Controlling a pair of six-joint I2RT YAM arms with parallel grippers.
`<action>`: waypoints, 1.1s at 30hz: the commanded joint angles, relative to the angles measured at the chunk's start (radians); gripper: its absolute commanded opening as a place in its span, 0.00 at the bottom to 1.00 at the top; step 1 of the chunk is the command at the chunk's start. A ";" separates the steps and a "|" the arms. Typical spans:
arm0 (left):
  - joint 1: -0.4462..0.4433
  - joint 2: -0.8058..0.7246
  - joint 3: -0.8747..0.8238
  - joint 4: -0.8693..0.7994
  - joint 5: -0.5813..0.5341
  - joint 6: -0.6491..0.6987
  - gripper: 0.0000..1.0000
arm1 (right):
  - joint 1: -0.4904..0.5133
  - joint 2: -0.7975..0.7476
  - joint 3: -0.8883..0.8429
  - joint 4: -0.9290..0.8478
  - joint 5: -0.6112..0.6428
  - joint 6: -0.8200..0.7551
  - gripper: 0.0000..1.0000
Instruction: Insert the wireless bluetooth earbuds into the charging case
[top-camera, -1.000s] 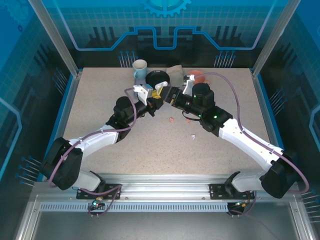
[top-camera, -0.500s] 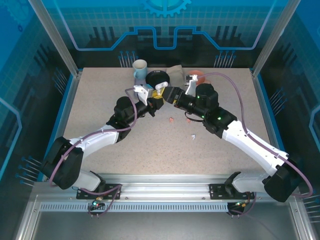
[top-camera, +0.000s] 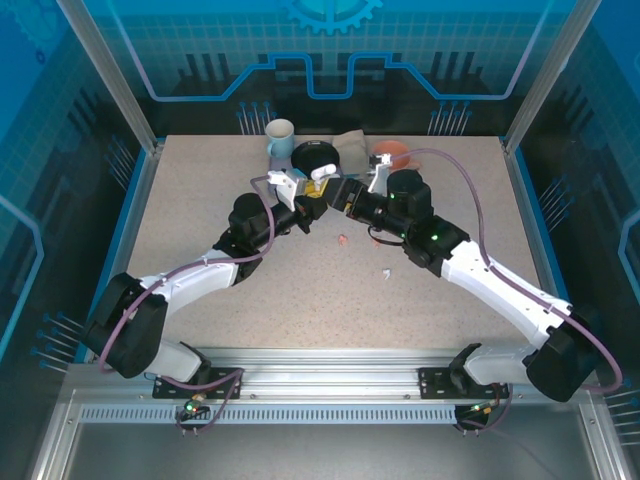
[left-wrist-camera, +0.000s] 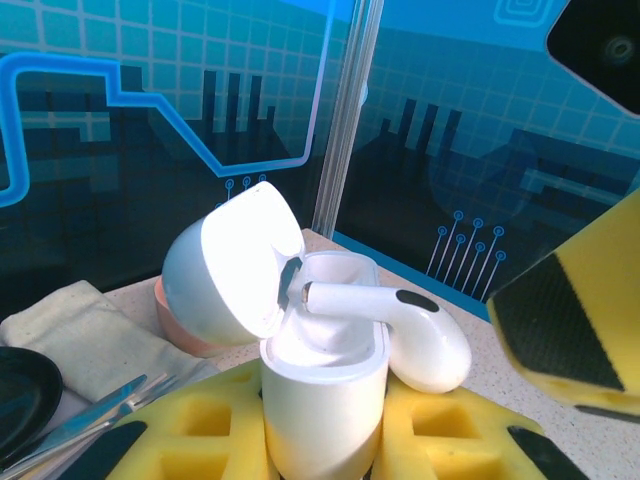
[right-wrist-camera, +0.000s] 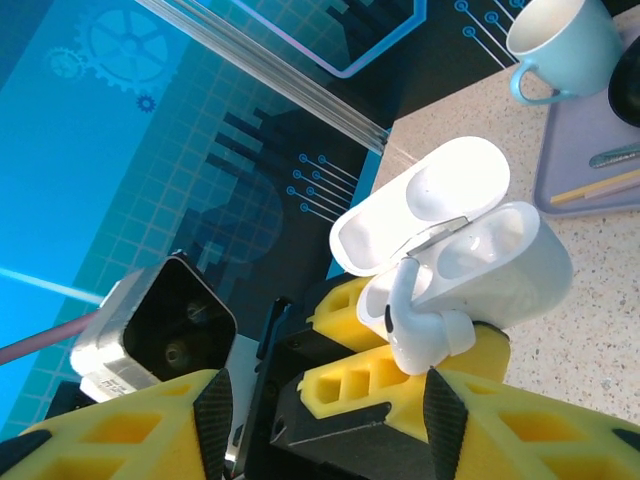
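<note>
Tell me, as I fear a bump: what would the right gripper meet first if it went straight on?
Probably the white earbud resting on the open charging case, which the left gripper holds just ahead of the right gripper; depth is unclear.

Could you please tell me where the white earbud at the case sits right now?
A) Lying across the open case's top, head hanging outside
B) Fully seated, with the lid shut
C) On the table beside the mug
A: the earbud lies across the top of the case, whose lid stands open, and its head hangs outside the rim.
</note>
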 joint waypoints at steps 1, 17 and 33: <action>-0.009 0.005 0.012 0.037 0.009 -0.003 0.00 | 0.001 0.015 -0.012 0.009 -0.014 0.012 0.56; -0.010 0.002 0.002 0.029 0.025 -0.006 0.00 | -0.006 0.060 0.076 0.002 -0.023 -0.025 0.55; -0.010 0.003 -0.007 0.020 0.037 -0.009 0.00 | -0.015 0.081 0.152 -0.023 -0.035 -0.055 0.54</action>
